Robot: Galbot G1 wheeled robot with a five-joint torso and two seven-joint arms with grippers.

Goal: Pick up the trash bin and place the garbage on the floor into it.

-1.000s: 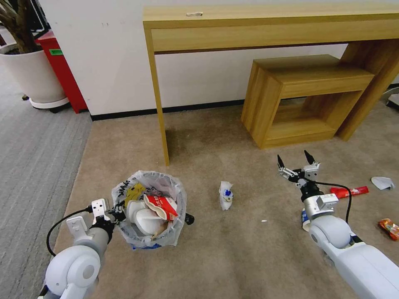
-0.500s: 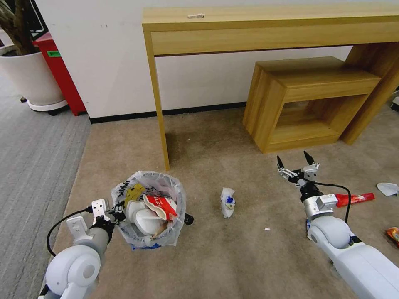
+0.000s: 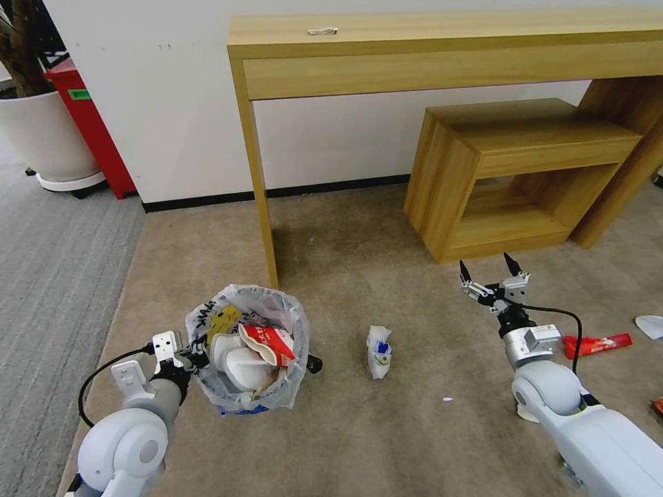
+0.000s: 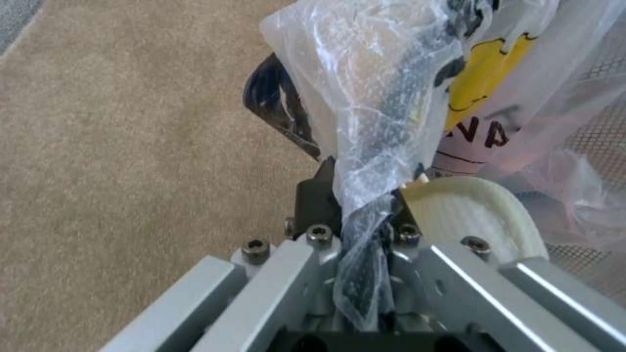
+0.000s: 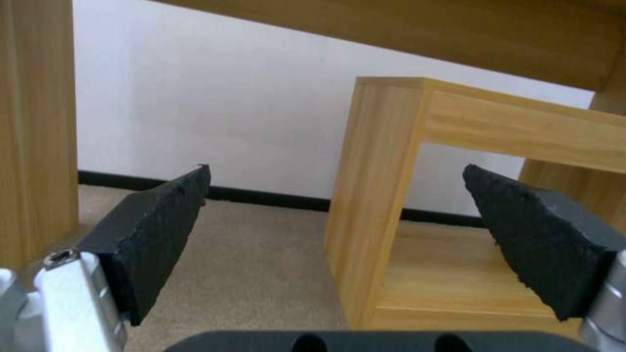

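The trash bin (image 3: 250,345), lined with a crinkly white bag (image 4: 385,73) bearing black lettering and a yellow mark, is held at its rim by my left gripper (image 3: 194,358), which is shut on rim and bag (image 4: 367,198). White slippers and a red-white carton fill it. On the beige floor (image 3: 387,442) lie garbage pieces: a crumpled blue-white cup (image 3: 378,351) to the bin's right, a red wrapper (image 3: 598,343) and a white scrap (image 3: 651,325) at the far right. My right gripper (image 3: 487,273) hangs open and empty above the carpet (image 5: 336,215), right of the cup.
A tall wooden console table (image 3: 442,48) stands against the wall, its leg (image 3: 261,193) just beyond the bin. A low wooden shelf unit (image 3: 511,172) sits ahead of the right gripper. Grey ribbed carpet (image 3: 48,276), a red cabinet (image 3: 83,117) and a white planter (image 3: 41,138) are at the left.
The camera has moved: the table, shelf and floor litter have shifted in the picture. Both arms keep their poses, the left still holding the bin.
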